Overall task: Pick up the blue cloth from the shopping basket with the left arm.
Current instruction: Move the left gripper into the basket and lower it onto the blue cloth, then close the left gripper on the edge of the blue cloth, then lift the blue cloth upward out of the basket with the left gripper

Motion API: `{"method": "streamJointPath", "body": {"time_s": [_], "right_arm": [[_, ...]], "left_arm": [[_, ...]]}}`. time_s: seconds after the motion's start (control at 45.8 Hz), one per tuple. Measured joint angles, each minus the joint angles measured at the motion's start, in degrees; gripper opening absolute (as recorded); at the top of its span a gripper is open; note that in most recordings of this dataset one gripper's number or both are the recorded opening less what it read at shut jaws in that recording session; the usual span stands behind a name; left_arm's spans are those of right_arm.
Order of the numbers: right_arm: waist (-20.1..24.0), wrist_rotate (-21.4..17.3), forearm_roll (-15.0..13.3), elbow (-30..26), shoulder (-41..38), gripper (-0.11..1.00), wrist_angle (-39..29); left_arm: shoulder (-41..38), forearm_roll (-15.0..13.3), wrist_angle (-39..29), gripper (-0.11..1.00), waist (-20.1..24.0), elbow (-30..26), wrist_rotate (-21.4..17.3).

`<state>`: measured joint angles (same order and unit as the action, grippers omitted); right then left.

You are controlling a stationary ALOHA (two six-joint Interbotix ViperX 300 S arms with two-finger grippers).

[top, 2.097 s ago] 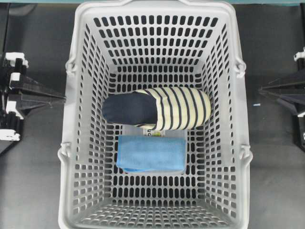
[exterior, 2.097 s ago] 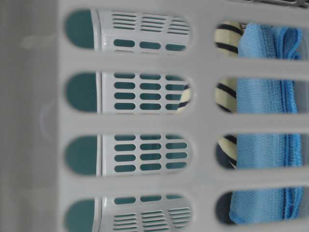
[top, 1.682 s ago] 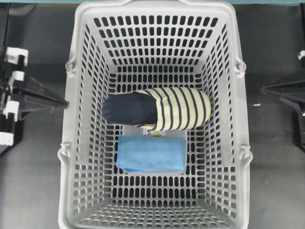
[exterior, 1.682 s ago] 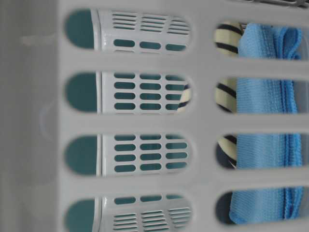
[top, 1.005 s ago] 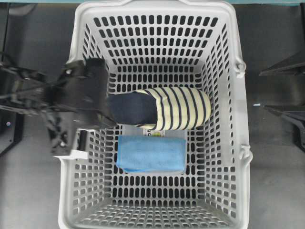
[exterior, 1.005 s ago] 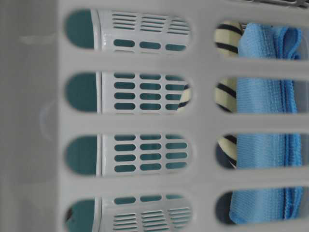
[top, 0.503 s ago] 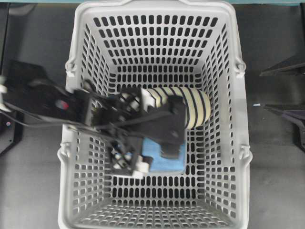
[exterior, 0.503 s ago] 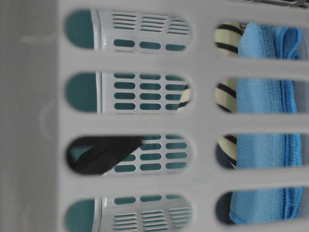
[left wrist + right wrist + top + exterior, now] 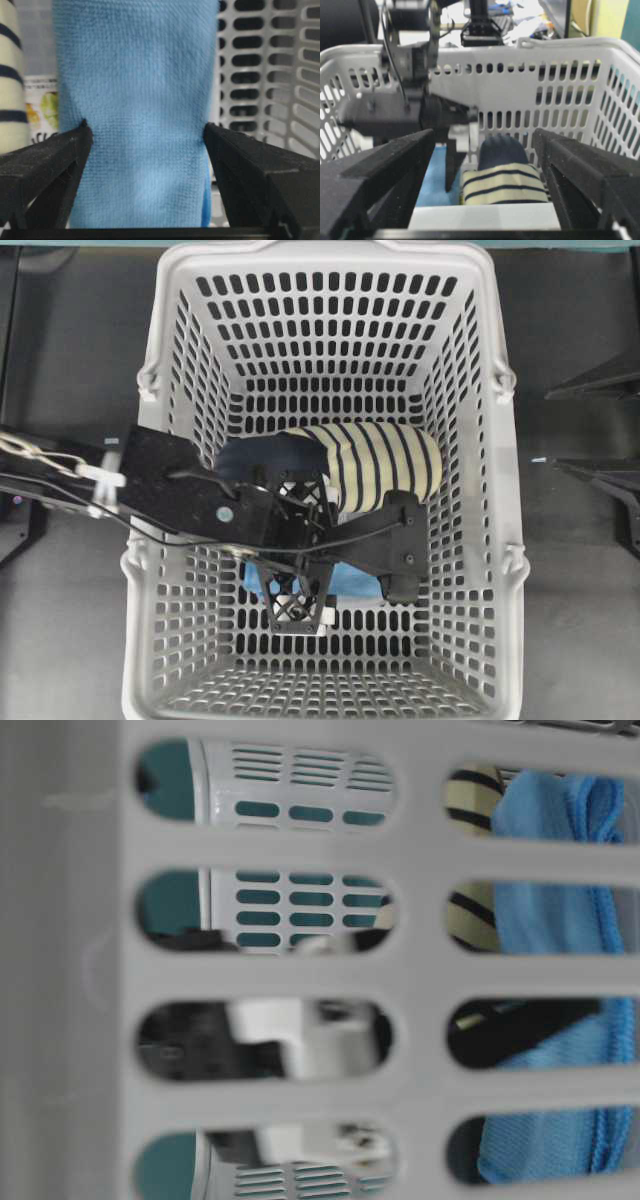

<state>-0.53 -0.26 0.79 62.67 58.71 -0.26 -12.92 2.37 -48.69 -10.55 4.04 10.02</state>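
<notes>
The blue cloth (image 9: 352,580) lies flat on the floor of the grey shopping basket (image 9: 470,440), mostly hidden under my left arm. My left gripper (image 9: 305,560) is open and reaches down into the basket. In the left wrist view the left gripper (image 9: 145,130) straddles the cloth (image 9: 135,75), one fingertip at each long edge. The table-level view shows the cloth (image 9: 545,920) through the basket wall (image 9: 420,970), with a black finger across it. My right gripper (image 9: 485,145) is open and empty outside the basket, at the overhead view's right edge (image 9: 552,430).
A navy and cream striped rolled garment (image 9: 380,465) lies just behind the cloth, close to the left gripper. It also shows in the left wrist view (image 9: 10,75). A printed card (image 9: 42,105) lies under the cloth's edge. The basket walls (image 9: 260,75) enclose the gripper.
The left arm has swung in from the left over the basket rim and come down onto the blue cloth. The right arm has stayed at the right edge.
</notes>
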Motion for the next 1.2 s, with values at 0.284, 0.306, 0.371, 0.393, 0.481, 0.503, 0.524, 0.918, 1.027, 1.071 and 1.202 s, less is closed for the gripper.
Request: {"method": "streamJointPath", "body": {"time_s": [0.284,0.306,0.371,0.393,0.481,0.503,0.524,0.918,1.027,1.071,1.202], "right_arm": [[0.0,0.0,0.0,0.0,0.0,0.77,0.1],[0.0,0.0,0.1,0.0,0.0,0.77,0.1],[0.0,0.0,0.0,0.0,0.0,0.77,0.4],[0.0,0.0,0.0,0.0,0.0,0.77,0.5],[0.0,0.0,0.0,0.0,0.0,0.77,0.8],[0.1,0.0,0.0,0.0,0.0,0.77,0.9],[0.0,0.0,0.0,0.0,0.0,0.77,0.9],[0.0,0.0,0.0,0.0,1.7,0.77,1.1],[0.0,0.0,0.1,0.0,1.8,0.77,1.0],[0.1,0.0,0.0,0.0,1.8,0.77,1.0],[0.0,0.0,0.1,0.1,1.8,0.77,1.1]], "left_arm": [[0.0,-0.1,0.8,0.84,-0.1,2.5,0.4],[0.1,0.0,0.8,0.83,-0.1,2.6,0.4],[0.2,0.0,0.9,0.75,-0.1,2.9,0.4],[0.2,0.0,0.9,0.71,-0.1,3.1,0.3],[0.4,0.0,0.9,0.50,-0.2,3.1,-0.1],[0.2,-0.1,0.9,0.44,-0.2,2.9,-0.2],[0.2,-0.1,0.9,0.38,-0.2,3.1,-0.4],[5.4,-0.1,-3.3,0.15,-0.4,0.4,-0.7],[7.6,0.0,-7.1,0.15,-0.5,-3.6,-0.7],[8.5,0.0,-8.5,0.15,-0.5,-5.2,-0.7],[10.2,0.0,-14.7,0.15,-0.5,-12.8,-1.0]]}}
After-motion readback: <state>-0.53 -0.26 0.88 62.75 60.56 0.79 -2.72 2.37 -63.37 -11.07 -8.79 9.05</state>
